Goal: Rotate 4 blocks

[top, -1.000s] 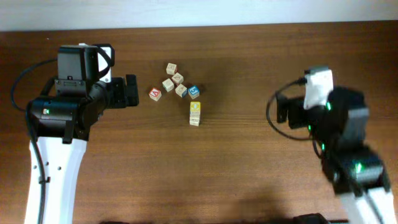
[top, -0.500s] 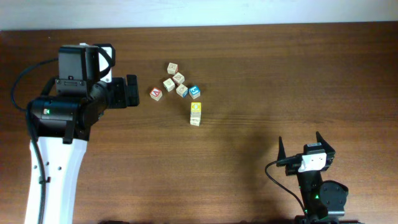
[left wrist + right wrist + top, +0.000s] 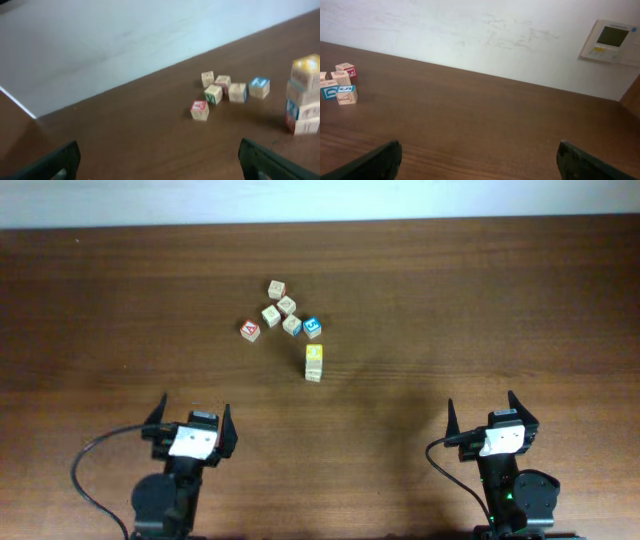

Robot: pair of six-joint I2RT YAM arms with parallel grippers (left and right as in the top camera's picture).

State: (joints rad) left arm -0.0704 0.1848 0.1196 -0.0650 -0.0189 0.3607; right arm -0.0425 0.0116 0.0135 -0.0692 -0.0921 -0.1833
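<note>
Four pale wooden blocks (image 3: pixel 287 305) lie in a loose cluster on the brown table (image 3: pixel 480 300), well ahead of both grippers and touched by neither. A red "A" cube (image 3: pixel 250 330) sits just beside the cluster on the left gripper's side. A blue-topped cube (image 3: pixel 312 328) sits just beside it on the right gripper's side. A yellow-topped stack of cubes (image 3: pixel 314 360) stands slightly nearer the jaws. The left gripper (image 3: pixel 193 412) has its jaws spread wide and holds nothing, with the blocks ahead and to its right. The right gripper (image 3: pixel 481 408) is also spread wide and empty, with the blocks well ahead and far to its left.
</note>
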